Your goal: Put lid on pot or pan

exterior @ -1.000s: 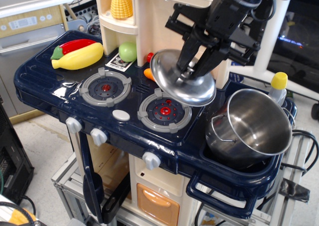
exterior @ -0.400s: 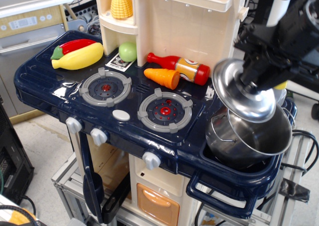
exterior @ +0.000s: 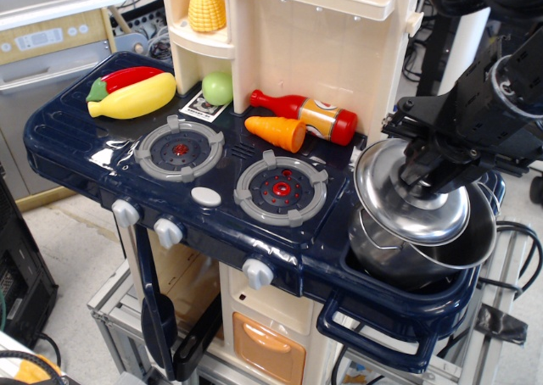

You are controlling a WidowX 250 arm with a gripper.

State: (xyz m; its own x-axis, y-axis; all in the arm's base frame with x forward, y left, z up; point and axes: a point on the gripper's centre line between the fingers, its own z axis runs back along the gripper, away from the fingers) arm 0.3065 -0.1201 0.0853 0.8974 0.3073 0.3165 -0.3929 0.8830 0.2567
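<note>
The shiny steel lid (exterior: 399, 200) hangs tilted over the left part of the steel pot (exterior: 450, 253), which sits in the sink recess at the right end of the toy stove. My gripper (exterior: 430, 184) comes down from the upper right and is shut on the lid's knob, which the fingers hide. The lid's lower left edge is at the pot's rim; I cannot tell whether they touch. The pot's wire handle (exterior: 366, 229) shows on its left side.
Two grey burners (exterior: 180, 148) (exterior: 280, 186) lie on the dark blue stove top (exterior: 76, 143). A toy carrot (exterior: 276, 132), ketchup bottle (exterior: 305, 112), green fruit (exterior: 217, 87), banana (exterior: 136, 97) and red pepper lie behind them. A cream cabinet wall (exterior: 322, 54) stands at the back.
My gripper carried the lid from above the right burner rightward and then down, from above the pot to low over its left rim.
</note>
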